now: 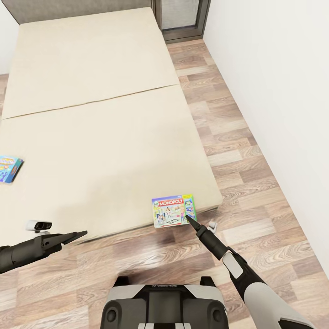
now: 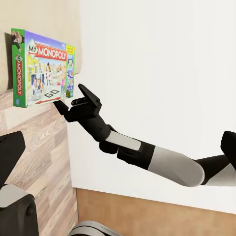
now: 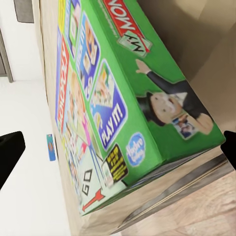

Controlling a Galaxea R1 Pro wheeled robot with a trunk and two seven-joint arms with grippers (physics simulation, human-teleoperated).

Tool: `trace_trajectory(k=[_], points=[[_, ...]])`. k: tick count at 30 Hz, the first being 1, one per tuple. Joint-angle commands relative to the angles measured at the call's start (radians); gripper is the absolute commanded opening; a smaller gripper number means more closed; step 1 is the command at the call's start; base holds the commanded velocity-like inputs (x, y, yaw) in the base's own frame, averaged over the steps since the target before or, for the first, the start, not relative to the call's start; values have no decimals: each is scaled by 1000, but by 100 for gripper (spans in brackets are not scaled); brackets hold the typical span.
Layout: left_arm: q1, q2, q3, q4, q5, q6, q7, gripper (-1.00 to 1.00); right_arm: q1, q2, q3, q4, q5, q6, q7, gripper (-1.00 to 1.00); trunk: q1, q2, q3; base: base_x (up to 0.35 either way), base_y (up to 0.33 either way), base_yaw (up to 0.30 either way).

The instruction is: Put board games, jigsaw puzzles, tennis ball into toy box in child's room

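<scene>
A pale-and-green Monopoly board game [image 1: 173,210] lies flat on the near right corner of the beige bed [image 1: 100,137], its near edge reaching a little past the mattress front. My right gripper [image 1: 188,218] is open at the box's near right corner. In the left wrist view the Monopoly box [image 2: 44,69] shows with the right gripper [image 2: 73,101] at its edge. In the right wrist view the box face [image 3: 113,98] lies between the spread fingertips [image 3: 10,155]. A small blue board game [image 1: 9,168] lies at the bed's left edge. My left gripper [image 1: 77,236] hangs open over the floor.
Wood plank floor [image 1: 237,151] runs along the bed's right side and front. A white wall [image 1: 283,91] closes the right side. A grey-framed window [image 1: 183,18] stands behind the bed's far right corner. My base [image 1: 164,306] is just in front of the bed.
</scene>
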Motion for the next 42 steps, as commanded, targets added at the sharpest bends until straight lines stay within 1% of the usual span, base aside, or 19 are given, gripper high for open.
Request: trace_trajectory(k=[1,42], points=[[0,0,0,0,-1,11,-4,100,0,1,-4,0,-4,10,4,100,0,0,0,1,1,0],[0,0,1,1,-1,11,-4,100,0,1,-2,0,-5,11,4,100,0,0,0,0,0,0]])
